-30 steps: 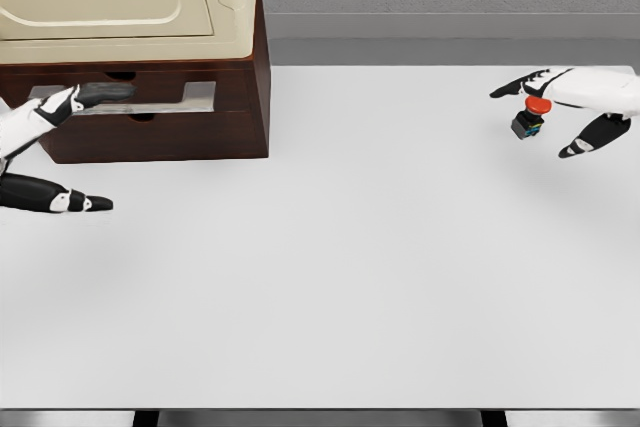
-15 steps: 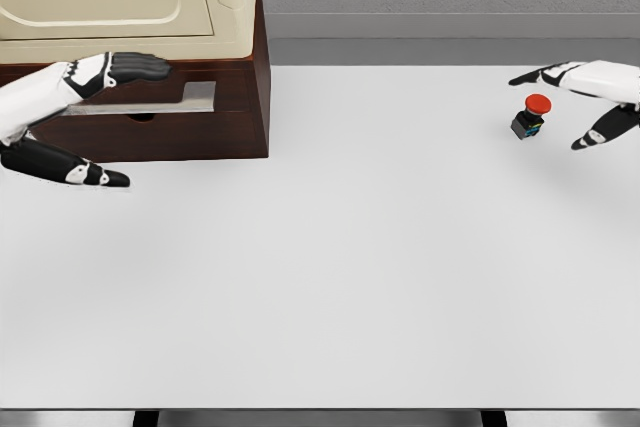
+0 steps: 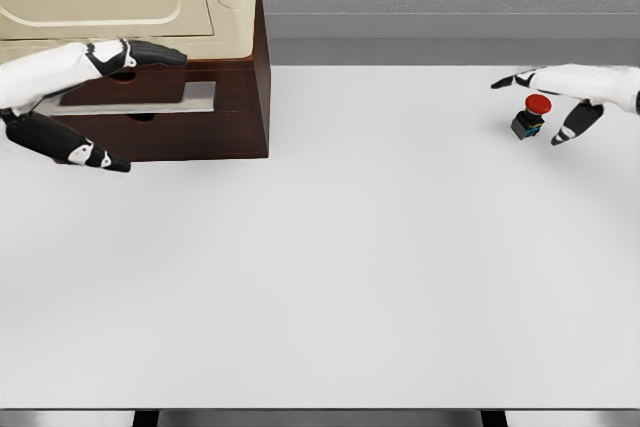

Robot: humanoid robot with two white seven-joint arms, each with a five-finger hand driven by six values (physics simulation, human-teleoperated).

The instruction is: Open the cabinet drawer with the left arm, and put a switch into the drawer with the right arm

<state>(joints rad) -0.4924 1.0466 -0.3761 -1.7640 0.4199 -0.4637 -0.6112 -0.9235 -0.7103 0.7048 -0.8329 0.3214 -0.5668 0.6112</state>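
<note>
The left hand has risen higher against the brown cabinet drawer, fingers spread, holding nothing. The red-capped switch stands on the white worktop, far right of the cabinet. The right hand has closed back around it, fingers open, thumb just beside it.

Left hand at cabinet drawer; right hand over switch.
</note>
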